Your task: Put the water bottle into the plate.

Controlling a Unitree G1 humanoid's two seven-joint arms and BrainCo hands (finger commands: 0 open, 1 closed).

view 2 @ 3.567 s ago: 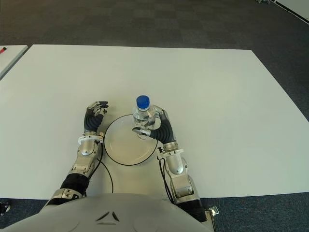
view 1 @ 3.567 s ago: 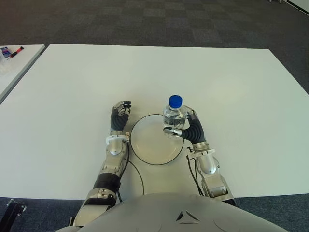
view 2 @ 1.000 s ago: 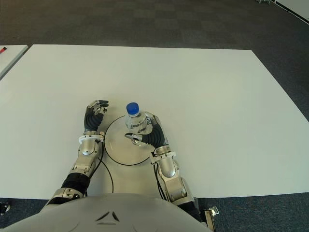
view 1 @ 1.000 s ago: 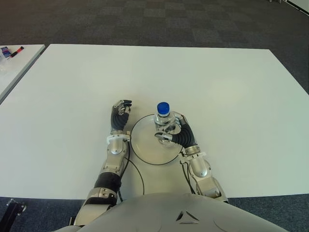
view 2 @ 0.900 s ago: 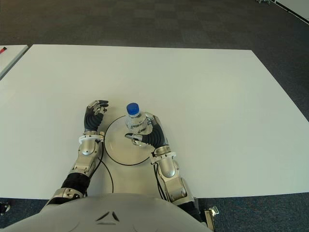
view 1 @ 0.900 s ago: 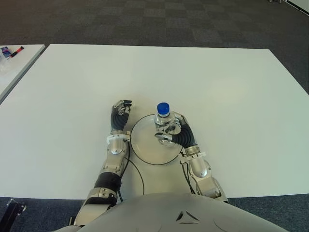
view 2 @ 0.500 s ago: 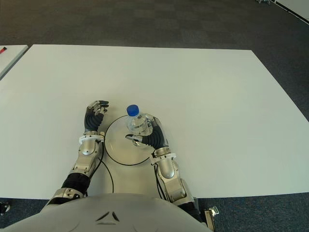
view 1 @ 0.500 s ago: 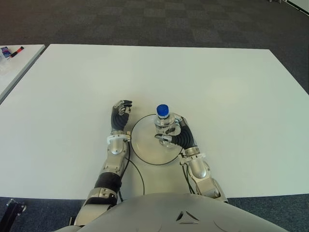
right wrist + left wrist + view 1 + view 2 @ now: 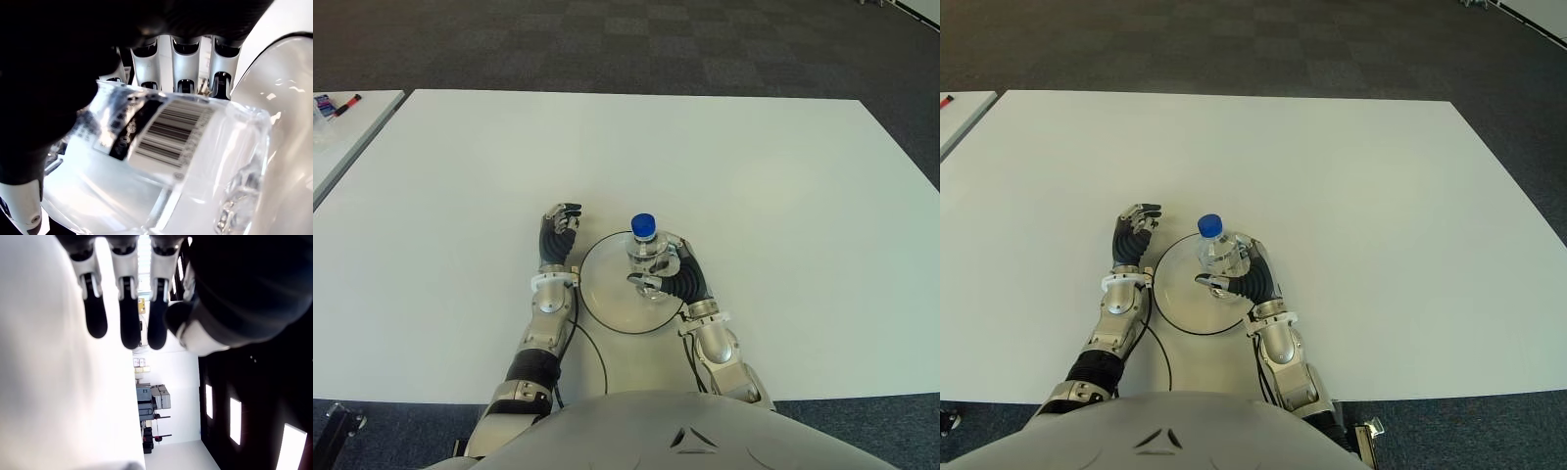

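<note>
Gripping the clear plastic blue-capped water bottle [image 9: 647,255], the right hand [image 9: 668,273] holds it over the round white dark-rimmed plate [image 9: 607,294]; left hand [image 9: 556,233], fingers loosely curled and empty, shows beside the plate's left rim.

The bottle [image 9: 648,255] is held by the right hand [image 9: 671,277] over the plate's [image 9: 607,299] middle; the left hand [image 9: 555,238] is seen at 10 o'clock.

Prob. an office/lab: big white rectangular table [image 9: 754,166], dark grey checkered carpet tiles [image 9: 636,44], markers [image 9: 340,102] on 2nd table.

One water bottle [image 9: 645,248], one plate [image 9: 607,294], two markers [image 9: 333,104].
</note>
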